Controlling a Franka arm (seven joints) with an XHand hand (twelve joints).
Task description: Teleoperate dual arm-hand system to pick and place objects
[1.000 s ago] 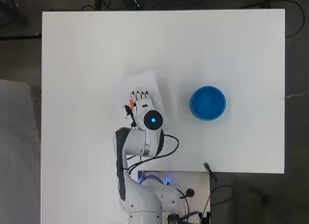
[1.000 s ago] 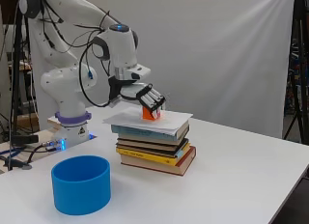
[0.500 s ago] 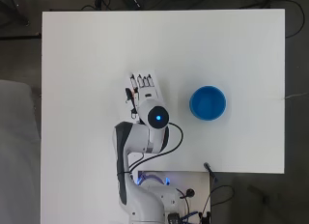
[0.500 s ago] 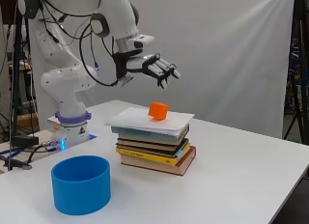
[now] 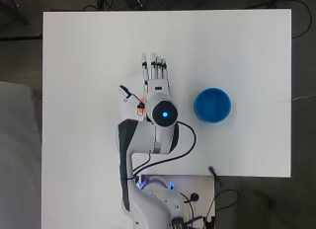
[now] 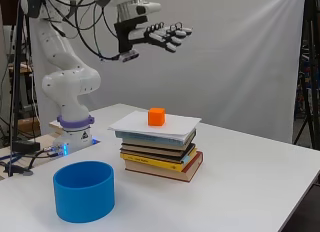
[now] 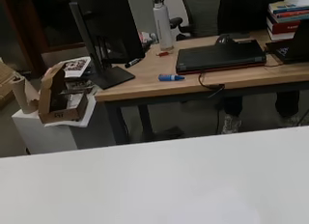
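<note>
A cube [image 6: 156,116] sits atop stacked books [image 6: 161,152], a bowl [image 6: 84,191] beside them.

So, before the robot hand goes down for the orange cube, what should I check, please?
1. Robot hand open, fingers straight: ok.
2. Robot hand holds nothing: ok.
3. Orange cube free on top of the book stack: ok.
4. Robot hand is high above the cube, with nothing between them: ok.
5. Blue bowl upright on the table, apart from the books: ok.
6. Bowl empty inside: ok in the overhead view.
</note>
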